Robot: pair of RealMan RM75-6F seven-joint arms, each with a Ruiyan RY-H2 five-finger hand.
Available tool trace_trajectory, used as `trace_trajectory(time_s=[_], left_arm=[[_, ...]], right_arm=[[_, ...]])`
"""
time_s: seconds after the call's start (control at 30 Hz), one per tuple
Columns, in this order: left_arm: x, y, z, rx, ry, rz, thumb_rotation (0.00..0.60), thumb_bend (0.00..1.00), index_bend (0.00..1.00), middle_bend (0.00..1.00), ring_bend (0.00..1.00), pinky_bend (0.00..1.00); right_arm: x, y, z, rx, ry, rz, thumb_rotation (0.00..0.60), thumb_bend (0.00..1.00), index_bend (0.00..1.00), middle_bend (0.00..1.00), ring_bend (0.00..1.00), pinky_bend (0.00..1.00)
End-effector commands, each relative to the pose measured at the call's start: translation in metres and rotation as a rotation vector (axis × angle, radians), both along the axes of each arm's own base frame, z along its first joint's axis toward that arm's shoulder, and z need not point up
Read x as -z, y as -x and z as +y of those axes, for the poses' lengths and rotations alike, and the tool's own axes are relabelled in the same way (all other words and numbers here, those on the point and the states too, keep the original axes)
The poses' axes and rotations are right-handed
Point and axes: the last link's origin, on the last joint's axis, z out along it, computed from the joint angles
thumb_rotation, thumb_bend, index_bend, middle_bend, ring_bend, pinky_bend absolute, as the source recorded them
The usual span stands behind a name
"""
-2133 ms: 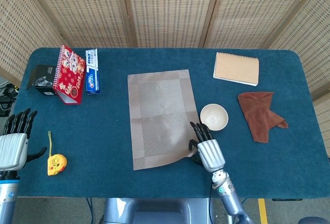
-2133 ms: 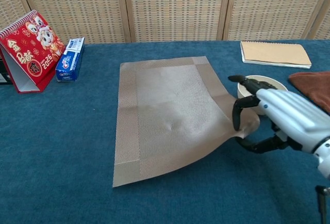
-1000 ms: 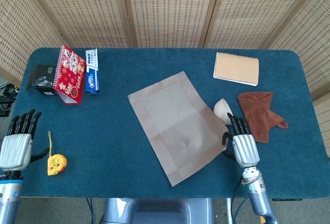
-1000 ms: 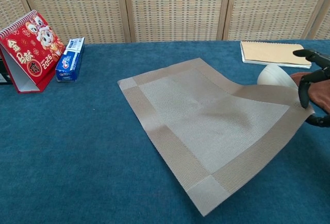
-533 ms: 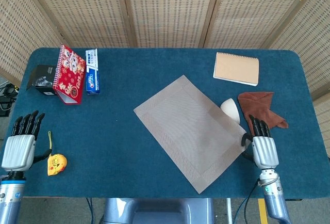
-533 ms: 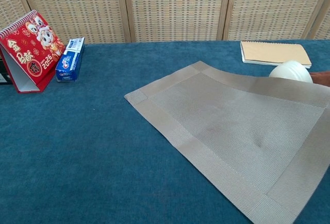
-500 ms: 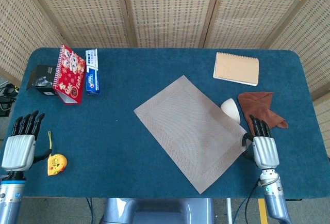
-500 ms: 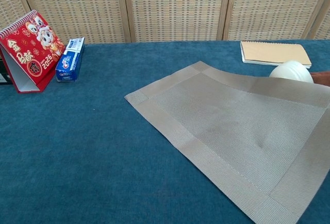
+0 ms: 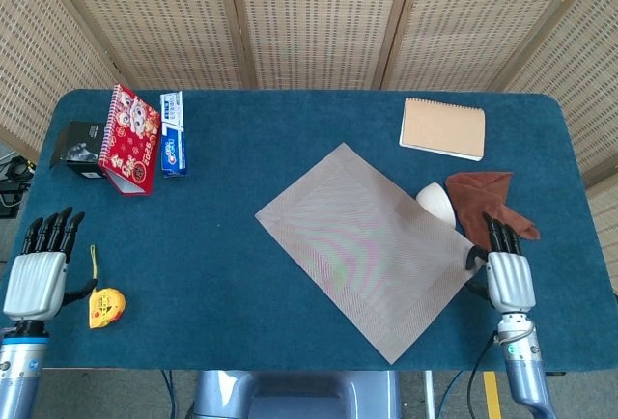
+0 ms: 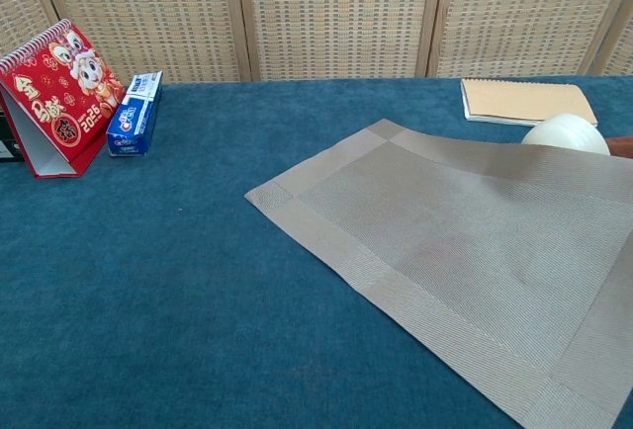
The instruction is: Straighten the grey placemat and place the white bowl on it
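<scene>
The grey placemat point(image 9: 372, 250) lies skewed on the blue table, its corners pointing up, down, left and right. In the chest view the placemat point(image 10: 455, 251) rises at its far right edge. The white bowl point(image 9: 436, 204) is tipped on its side against that raised edge, and the bowl point(image 10: 566, 134) peeks over the mat. My right hand point(image 9: 509, 279) pinches the mat's right corner near the table's front right; the chest view does not show it. My left hand point(image 9: 37, 279) hovers open at the front left, holding nothing.
A tan notebook point(image 9: 442, 127) lies at the back right and a brown cloth point(image 9: 488, 202) just right of the bowl. At the back left stand a red calendar point(image 9: 128, 139), a toothpaste box point(image 9: 172, 133) and a black box point(image 9: 79, 147). A yellow tape measure point(image 9: 104, 307) lies beside my left hand.
My right hand has dragged the mat's corner to the right, turning the mat diagonal. The mat's edge tipped the bowl and pushed it rightward. The left hand stayed put.
</scene>
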Motion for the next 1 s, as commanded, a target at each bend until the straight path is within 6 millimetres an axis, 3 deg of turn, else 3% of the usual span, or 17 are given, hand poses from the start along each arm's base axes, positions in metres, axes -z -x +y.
trace_trajectory(time_s=[0.03, 0.7, 0.87, 1.0], left_arm=[[0.0, 0.0, 0.0, 0.001, 0.0, 0.001, 0.6, 0.15, 0.0, 0.0, 0.0, 0.0], [0.001, -0.001, 0.0, 0.002, 0.002, 0.002, 0.6, 0.15, 0.0, 0.0, 0.0, 0.0], [0.001, -0.001, 0.001, 0.002, 0.002, 0.002, 0.6, 0.15, 0.0, 0.0, 0.0, 0.0], [0.001, -0.001, 0.001, 0.003, 0.005, 0.004, 0.6, 0.15, 0.0, 0.0, 0.0, 0.0]], right_arm=[[0.0, 0.002, 0.001, 0.005, 0.0, -0.001, 0.6, 0.49, 0.68, 0.06, 0.0, 0.0], [-0.016, 0.009, -0.022, 0.043, 0.045, 0.053, 0.6, 0.47, 0.67, 0.05, 0.0, 0.0], [-0.017, 0.009, -0.018, 0.051, 0.008, 0.094, 0.6, 0.36, 0.55, 0.0, 0.0, 0.0], [-0.019, 0.011, -0.011, 0.071, -0.014, 0.088, 0.6, 0.25, 0.34, 0.0, 0.0, 0.0]])
